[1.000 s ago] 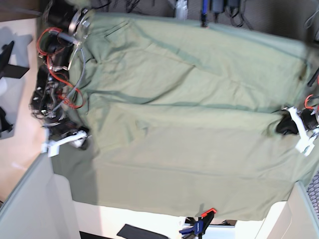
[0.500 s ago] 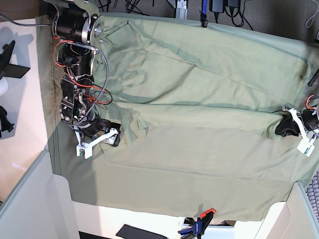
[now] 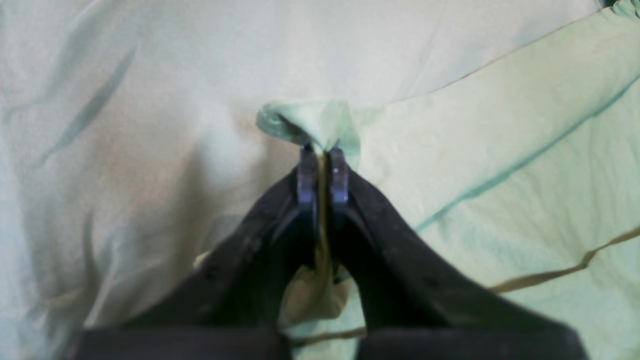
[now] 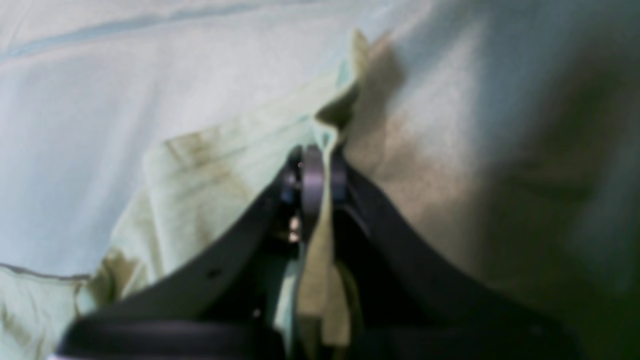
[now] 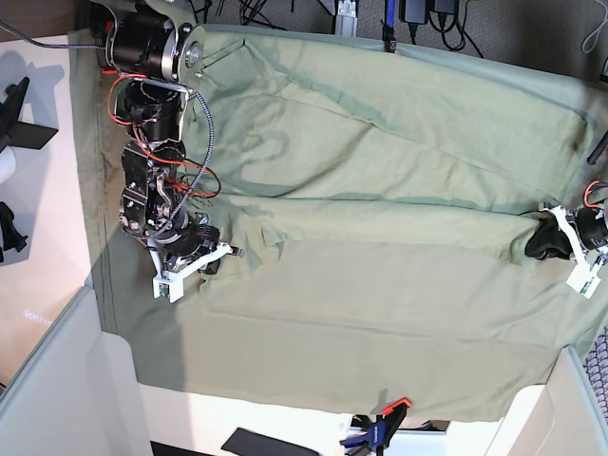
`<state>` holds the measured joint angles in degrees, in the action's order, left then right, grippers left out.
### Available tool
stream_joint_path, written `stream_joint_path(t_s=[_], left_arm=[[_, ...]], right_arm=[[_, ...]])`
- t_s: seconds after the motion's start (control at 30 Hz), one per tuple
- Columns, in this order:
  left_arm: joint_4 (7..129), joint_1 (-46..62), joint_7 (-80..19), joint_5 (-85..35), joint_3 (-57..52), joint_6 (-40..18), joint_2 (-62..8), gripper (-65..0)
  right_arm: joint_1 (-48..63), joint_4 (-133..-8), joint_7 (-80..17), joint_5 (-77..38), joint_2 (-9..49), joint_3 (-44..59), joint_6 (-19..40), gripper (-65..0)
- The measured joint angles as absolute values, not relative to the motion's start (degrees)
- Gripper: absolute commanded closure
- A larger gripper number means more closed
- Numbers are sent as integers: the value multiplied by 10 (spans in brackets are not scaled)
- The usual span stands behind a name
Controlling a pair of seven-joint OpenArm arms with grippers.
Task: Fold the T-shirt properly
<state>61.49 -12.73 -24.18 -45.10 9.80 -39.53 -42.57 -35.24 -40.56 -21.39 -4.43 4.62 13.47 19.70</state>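
**Both claws clamped on the T-shirt**

At my six o'clock an orange-handled clamp (image 5: 385, 425) pins the green cloth sheet (image 5: 313, 375) to the tabletop edge. Farther in, the T-shirt (image 5: 380, 190) lies spread across the sheet. My right claw (image 4: 314, 165) at nine o'clock has its jaws pressed together on a bunched fold of it. My left claw (image 3: 323, 154) at three o'clock pinches another raised fold the same way.

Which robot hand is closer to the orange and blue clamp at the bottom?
Left, though not by much. The left gripper sits up and to the right of the clamp, at the cloth's right edge. The right gripper is up and to the left, slightly farther away.
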Motion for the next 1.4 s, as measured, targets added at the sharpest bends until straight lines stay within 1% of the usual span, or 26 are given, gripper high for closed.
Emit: stream_joint_path(t_s=[0.1,0.17,0.23,0.27,0.33,0.57,0.67,0.77,0.97,1.23,1.27,1.33,1.4], left_arm=[[622,-125,-253,-462,98,-396,-439,0],[638,-126,-288,-481,87,-397,-453,0],[659,-125,-318,-523,76,-395,-469,0],[672,-123,-327,-533,73,-396,-477,0],[695,-114,-335,-543,70,-396,-493,0],[728,-63,-347,-549,70,-396,-532,0],[728,-54,-350,-555,70,-395,-537,0],[729,-54,-380,-574,70,-395,-537,0],[729,-54,-434,-607,70,-395,-537,0],[729,-32,-438,-613,70,-395,-550,0],[729,-25,-438,-612,70,-395,-551,-3],[729,-13,-440,-611,70,-395,-551,-54],[729,-4,-437,-612,70,-395,-551,-77]], right_arm=[[-339,-472,-287,-66,46,135,197,0],[-315,-552,-314,-100,49,134,199,0],[-287,-636,-364,-137,56,134,199,0],[-273,-670,-391,-155,62,134,199,0],[-243,-724,-412,-183,73,134,200,0],[-130,-847,-436,-222,108,133,201,0],[-86,-891,-438,-240,126,133,202,0],[-45,-929,-447,-247,136,133,201,0],[33,-1003,-450,-251,136,135,202,0],[111,-1068,-450,-252,136,146,202,0],[119,-1072,-449,-253,136,150,202,0],[133,-1076,-449,-255,136,157,202,0],[143,-1076,-448,-255,136,162,202,0]])
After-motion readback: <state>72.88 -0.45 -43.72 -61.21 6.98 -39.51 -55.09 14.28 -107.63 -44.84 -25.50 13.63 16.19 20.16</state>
